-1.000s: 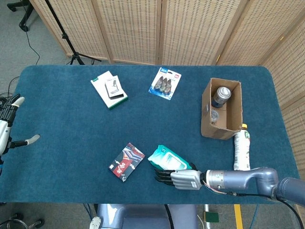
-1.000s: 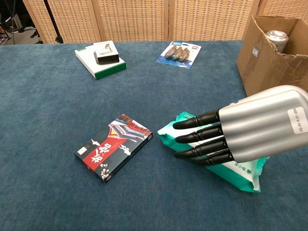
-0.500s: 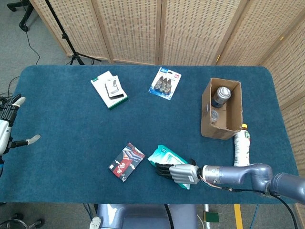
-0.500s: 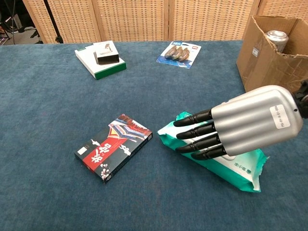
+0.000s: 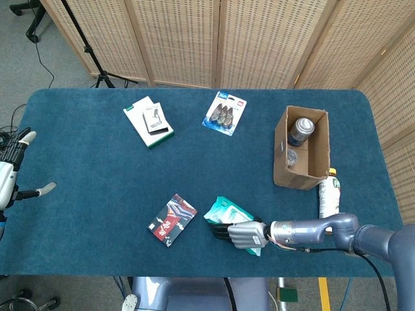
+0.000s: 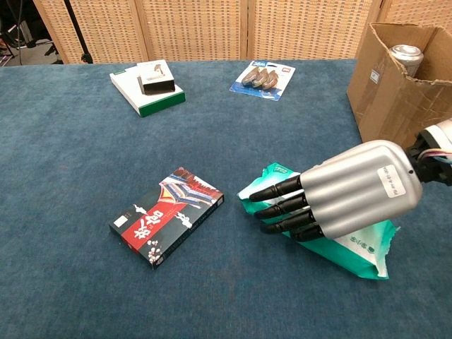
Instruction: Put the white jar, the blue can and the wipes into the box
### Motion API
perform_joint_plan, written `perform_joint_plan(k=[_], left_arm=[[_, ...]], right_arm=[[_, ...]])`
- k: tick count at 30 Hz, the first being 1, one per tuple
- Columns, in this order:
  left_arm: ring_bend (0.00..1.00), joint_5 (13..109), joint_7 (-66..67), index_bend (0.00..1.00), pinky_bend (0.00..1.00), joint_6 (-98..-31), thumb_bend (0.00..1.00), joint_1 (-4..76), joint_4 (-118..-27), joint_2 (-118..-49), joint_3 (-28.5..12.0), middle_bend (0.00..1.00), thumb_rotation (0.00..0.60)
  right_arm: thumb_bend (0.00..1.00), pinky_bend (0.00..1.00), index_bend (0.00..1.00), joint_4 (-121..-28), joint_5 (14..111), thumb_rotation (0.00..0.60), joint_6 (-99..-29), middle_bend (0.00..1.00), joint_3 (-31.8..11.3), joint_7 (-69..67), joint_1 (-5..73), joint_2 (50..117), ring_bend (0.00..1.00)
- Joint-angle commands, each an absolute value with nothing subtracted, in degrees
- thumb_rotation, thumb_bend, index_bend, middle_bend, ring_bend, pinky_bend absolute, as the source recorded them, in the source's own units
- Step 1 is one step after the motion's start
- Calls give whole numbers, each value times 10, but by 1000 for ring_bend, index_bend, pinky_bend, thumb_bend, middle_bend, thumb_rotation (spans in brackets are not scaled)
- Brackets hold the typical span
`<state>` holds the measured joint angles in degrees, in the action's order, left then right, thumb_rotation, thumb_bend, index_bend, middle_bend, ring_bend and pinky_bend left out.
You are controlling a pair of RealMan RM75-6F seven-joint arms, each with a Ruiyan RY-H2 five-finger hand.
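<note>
Teal-green wipes (image 6: pixel 353 244), a soft flat pack, lie on the blue carpeted table (image 5: pixel 97 162) at about six o'clock, near the front edge. The right hand (image 6: pixel 339 201) lies across the pack, palm down, its dark fingers (image 6: pixel 279 189) reaching over the pack's left end. Whether the hand truly grips the pack or only rests on it cannot be told, since the underside and thumb are hidden.

An open cardboard box (image 5: pixel 316 146) sits at about three o'clock, well apart from the wipes. Inside it stands the blue can (image 5: pixel 299 131), silver top showing, and beside it something pale and round, probably the white jar (image 5: pixel 291 156), though too small to be sure.

This looks like the last step: two items seem boxed, and the wipes remain. Next the hand would need a firm hold, then a lift and a carry right and back to the box.

At nine o'clock the left hand (image 5: pixel 11 178) hovers at the table edge, empty, fingers spread. A plastic bottle (image 5: pixel 327 197) lies just beside the box. A red and black card box (image 6: pixel 168 215) lies near the wipes at their left.
</note>
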<state>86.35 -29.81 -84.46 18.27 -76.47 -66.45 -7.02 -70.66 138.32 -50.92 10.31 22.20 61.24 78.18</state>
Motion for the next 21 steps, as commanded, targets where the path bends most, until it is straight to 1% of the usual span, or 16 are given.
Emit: perform_joint_plan(k=[1,3,5,6,10,11,13,18,21], left_arm=[[0,863,-298,0,203,-841,0,184,-764,-665,-71,0,600],[0,862,-299,0,203,-839,0,184,-763,-666,-71,0,600],[0,863,-300,0,203,-836,0,185,-763,-666,-71,0,600],[0,863,-300,0,203,-835,0,185,-763,-666,-71,0,600],[0,863,-301,0,203,-833,0,185,-762,-666,-72,0,600],[0,863,-301,0,203,-834,0,185,-763,-666,-72,0,600],[0,864,-301,0,203,-833,0,185,-763,-666,-72,0,600],[0,865,-302,0,203,-835,0,183,-765,-664,-73,0,600],[0,866,-304,0,203,-837,0,181,-766,-663,-74,0,600]], right_arm=[[740,220,547,-676,1390,600,-541,361,123,188,624,802,166],[902,283,612,-654,1395,600,-567,441,136,163,628,813,243],[985,332,648,-636,1398,600,-584,491,145,146,631,822,293],[1000,358,662,-627,1397,600,-593,511,149,137,631,826,313],[1000,400,680,-604,1399,600,-636,541,157,123,631,834,346],[1000,401,681,-606,1400,600,-670,542,149,127,630,827,347],[1000,401,681,-605,1398,600,-705,542,142,131,630,816,347],[1000,400,681,-626,1385,600,-749,542,124,144,634,778,347],[1000,401,681,-648,1370,600,-772,542,107,154,634,741,347]])
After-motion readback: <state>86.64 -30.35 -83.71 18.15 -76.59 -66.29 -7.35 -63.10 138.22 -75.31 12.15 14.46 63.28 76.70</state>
